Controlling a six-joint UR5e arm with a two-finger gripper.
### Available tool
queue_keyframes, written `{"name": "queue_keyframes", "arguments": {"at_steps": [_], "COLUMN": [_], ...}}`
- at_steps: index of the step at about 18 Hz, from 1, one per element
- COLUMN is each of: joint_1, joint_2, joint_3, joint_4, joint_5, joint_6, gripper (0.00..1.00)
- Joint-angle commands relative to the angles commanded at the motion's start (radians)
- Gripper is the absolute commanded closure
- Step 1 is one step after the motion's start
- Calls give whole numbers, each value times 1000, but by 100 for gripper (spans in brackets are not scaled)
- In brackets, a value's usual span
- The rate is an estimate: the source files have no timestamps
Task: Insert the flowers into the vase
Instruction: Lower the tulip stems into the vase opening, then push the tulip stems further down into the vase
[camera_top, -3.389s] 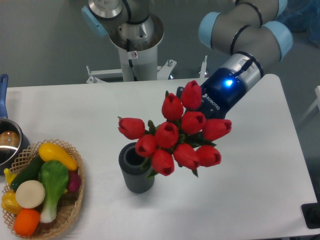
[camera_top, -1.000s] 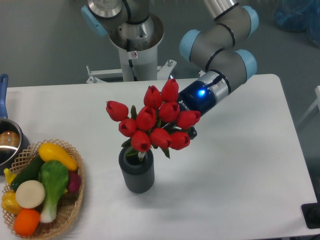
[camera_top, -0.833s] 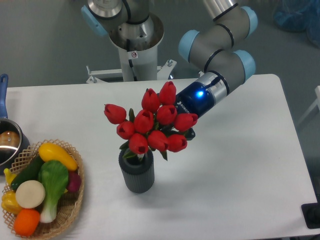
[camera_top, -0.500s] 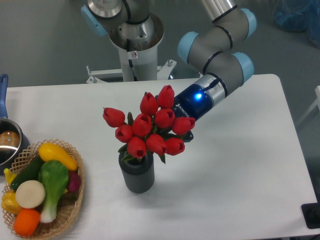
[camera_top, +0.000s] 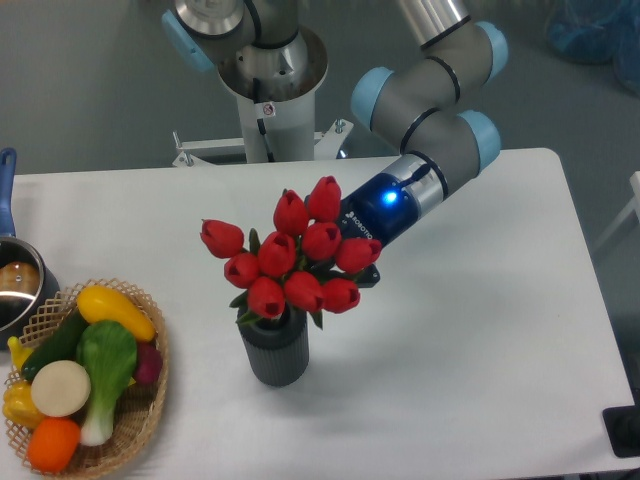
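The flowers (camera_top: 293, 255), a bunch of red tulips with green leaves, stand tilted over the mouth of the vase (camera_top: 273, 349), a small dark grey ribbed cylinder near the table's middle. The stems reach down into the vase's mouth, which the blooms and leaves mostly hide. My gripper (camera_top: 362, 268) is behind the blooms at the bunch's right side, coming in from the upper right. Its fingers are hidden by the flowers, and it appears shut on the stems.
A wicker basket (camera_top: 140, 420) of toy vegetables sits at the front left. A steel pot (camera_top: 18, 285) with a blue handle is at the left edge. The arm's base (camera_top: 270, 80) stands behind the white table (camera_top: 480, 330).
The gripper has carried the bunch left and down, from right of the vase to over it. The stems now enter the vase's mouth.
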Motion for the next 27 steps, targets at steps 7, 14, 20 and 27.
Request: {"name": "queue_keyframes", "arguments": {"at_steps": [7,14,20,27], "joint_1": [2,0,2,6], "joint_2": [14,11,5,2], "joint_3": [-34,-46,-44,-48], "joint_4": [0,0,0,0], "joint_5": [0,14,38,43], "joint_6": [-2,0,2,32], "gripper": [82,82,82,82]}}
